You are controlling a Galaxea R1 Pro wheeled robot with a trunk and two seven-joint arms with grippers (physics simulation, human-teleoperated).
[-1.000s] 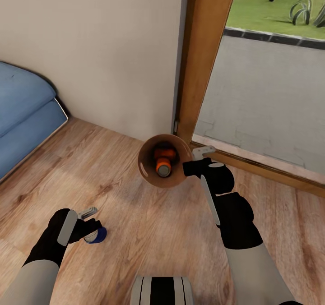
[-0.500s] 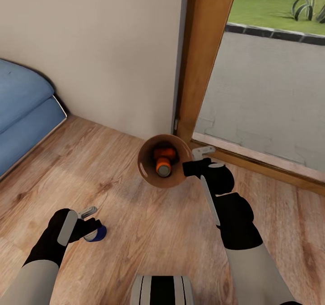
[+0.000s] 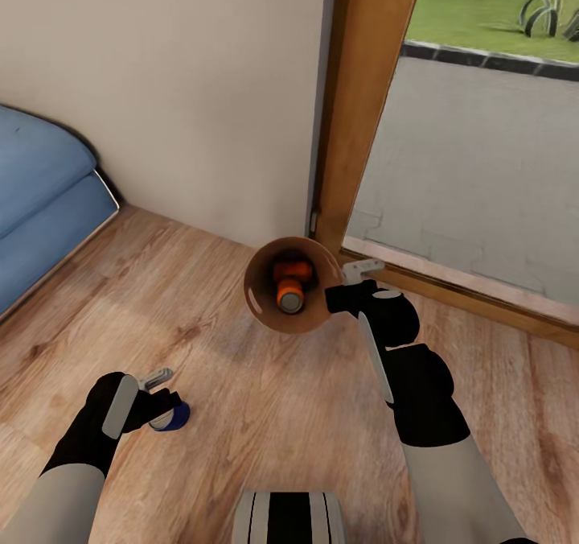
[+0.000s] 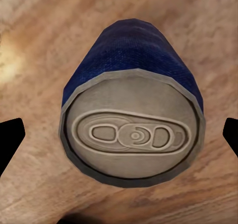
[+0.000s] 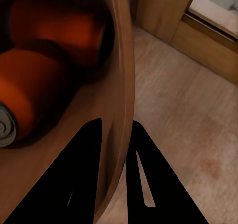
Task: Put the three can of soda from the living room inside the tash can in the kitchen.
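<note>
Over the pale wood floor (image 3: 265,399), near the corner where the cream wall (image 3: 161,85) meets the wooden door frame (image 3: 362,101), your right gripper (image 3: 336,285) is pinched shut on the rim of the trash can (image 3: 261,307), one finger inside the wall and one outside. Two orange cans (image 3: 291,285) lie inside it, one behind the other. Your left gripper (image 3: 165,403) is open around the blue can (image 3: 173,420), its silver top facing the wrist camera and the fingers (image 4: 11,137) flanking it. The blue sofa (image 3: 44,206) sits well apart at your left. Bare floor lies between both arms. The glass door's sill (image 3: 474,298) runs just beside your right forearm.
</note>
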